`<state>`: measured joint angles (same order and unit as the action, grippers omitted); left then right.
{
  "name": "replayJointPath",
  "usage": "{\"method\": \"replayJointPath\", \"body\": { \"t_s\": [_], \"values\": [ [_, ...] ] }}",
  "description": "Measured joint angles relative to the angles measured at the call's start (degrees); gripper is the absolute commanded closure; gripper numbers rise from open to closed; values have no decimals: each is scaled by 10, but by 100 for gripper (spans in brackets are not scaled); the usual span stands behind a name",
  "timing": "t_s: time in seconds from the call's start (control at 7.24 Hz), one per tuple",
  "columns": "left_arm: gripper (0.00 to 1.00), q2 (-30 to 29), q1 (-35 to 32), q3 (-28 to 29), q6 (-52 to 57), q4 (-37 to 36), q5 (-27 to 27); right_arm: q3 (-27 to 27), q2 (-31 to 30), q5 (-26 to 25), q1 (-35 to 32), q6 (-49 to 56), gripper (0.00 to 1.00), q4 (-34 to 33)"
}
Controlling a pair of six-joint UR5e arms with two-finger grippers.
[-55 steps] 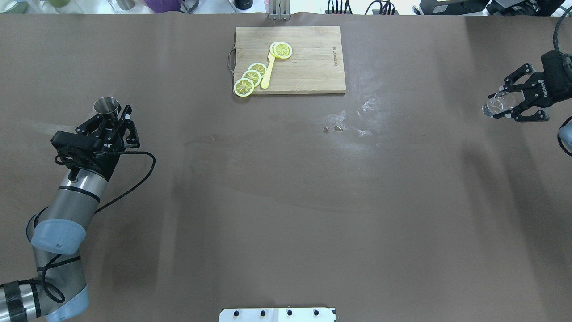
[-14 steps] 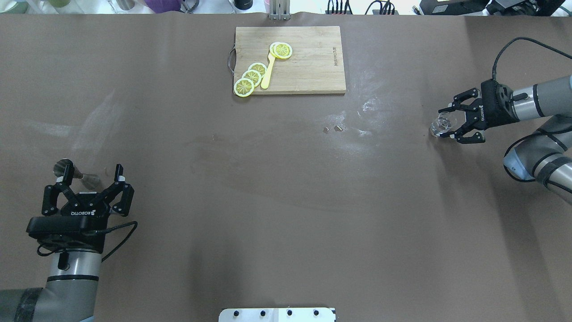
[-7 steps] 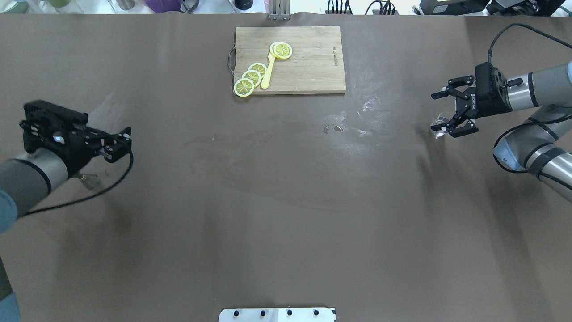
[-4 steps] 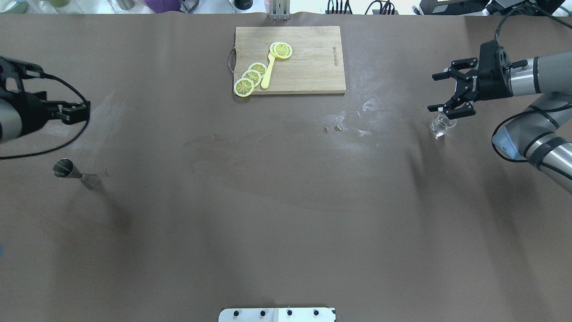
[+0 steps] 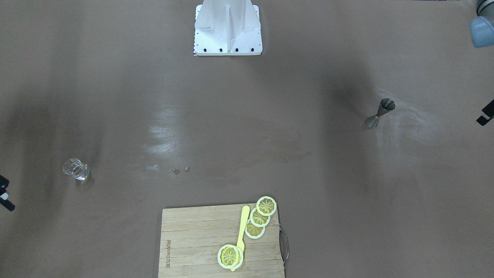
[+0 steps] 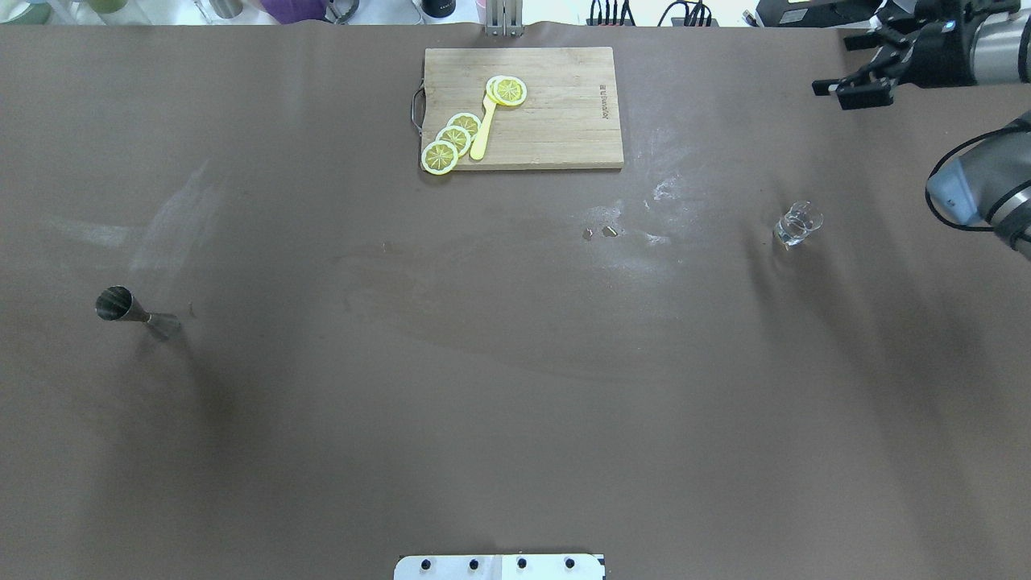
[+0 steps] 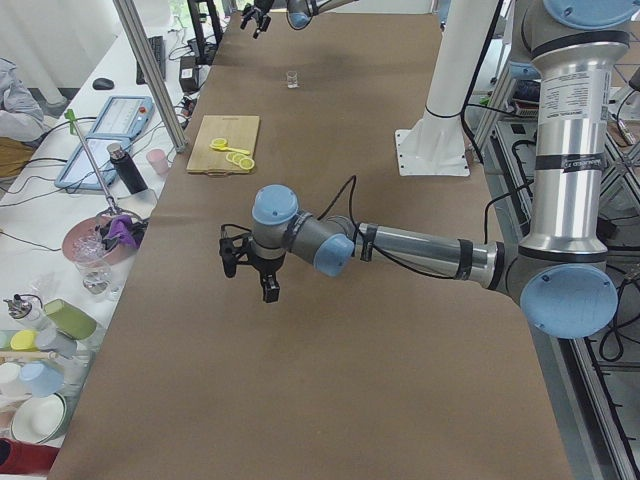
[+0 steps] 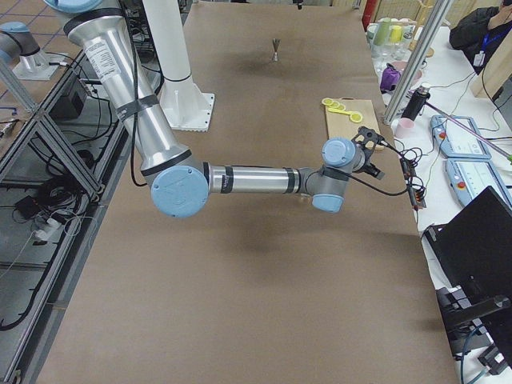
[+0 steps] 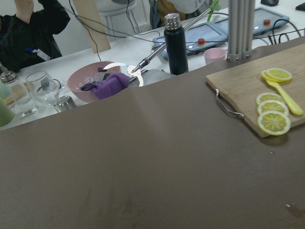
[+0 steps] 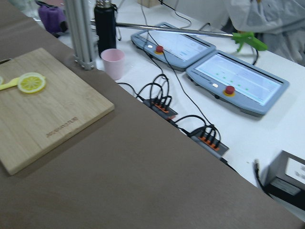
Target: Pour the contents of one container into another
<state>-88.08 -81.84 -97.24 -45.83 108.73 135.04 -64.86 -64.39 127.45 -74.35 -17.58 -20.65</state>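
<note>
**Right hand** (image 6: 855,64): fingers apart, empty. It sits raised at the 1 o'clock corner of the tabletop (image 6: 515,387), on a forearm held about level. Its wrist camera looks past the tabletop's edge, not down at either vessel.

**Left hand** (image 7: 248,278): outside the overhead view, beyond 9 o'clock. It is seen whole only from the side, its fingers spread. Nothing shows in it. The forearm is stretched level above the tabletop.

**Glass** (image 6: 797,224): upright at 3 o'clock, free of both hands and well apart from the right hand. Its contents are too small to judge.

**Metal measuring cup** (image 6: 133,310): upright at 9 o'clock, mouth up, nothing touching it.

**Cutting board** (image 6: 523,109): at 12 o'clock, carrying lemon slices (image 6: 453,138) and a yellow spoon (image 6: 483,129).

**Note:** each vessel stands on its own arm's side, far from the other, probably so that either arm can lift one. With both hands clear and neither vessel tilted, no pour appears to be under way.
</note>
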Motion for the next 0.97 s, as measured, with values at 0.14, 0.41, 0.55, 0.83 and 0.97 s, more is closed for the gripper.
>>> {"method": "replayJointPath", "body": {
  "t_s": [0.14,0.41,0.55,0.83,0.97],
  "values": [
    [1,7,-31,15,45,-22,37,-20,-2,2,-23,2,0,-88],
    [1,17,-73,25,282,-98,44,-64,-22,6,-54,5,0,-244],
    [1,17,-83,28,421,-129,25,-100,-41,4,-66,5,0,-332],
    [1,17,-89,28,574,-149,-11,-161,-61,6,-82,5,0,-508],
    [1,22,-93,29,597,-152,-16,-193,-67,6,-86,6,0,-603]
  ]
}}
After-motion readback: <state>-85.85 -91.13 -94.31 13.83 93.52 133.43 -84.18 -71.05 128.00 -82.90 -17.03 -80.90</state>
